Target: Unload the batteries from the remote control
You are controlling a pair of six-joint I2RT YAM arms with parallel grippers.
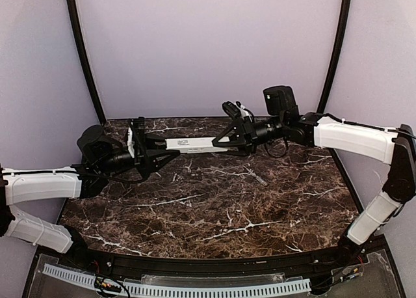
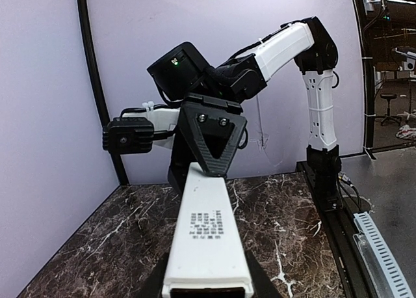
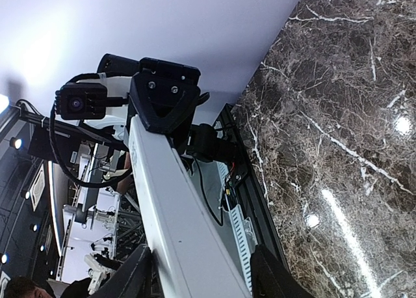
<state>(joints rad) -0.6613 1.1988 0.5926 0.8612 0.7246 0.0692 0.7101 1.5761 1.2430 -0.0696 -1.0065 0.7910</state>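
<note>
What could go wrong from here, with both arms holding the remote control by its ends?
1. The left gripper and right gripper each clamp one end of the remote control. Any mismatched pull or twist between the arms could strain it or yank it out of one grip.
2. It seems to hang above the marble table. If either grip slipped, the remote control would probably swing down or fall onto that hard surface.

Remote: your long white remote control (image 1: 195, 144) looks like smooth plastic.
Table: your dark veined tabletop (image 1: 227, 207) shines glossy.
</note>
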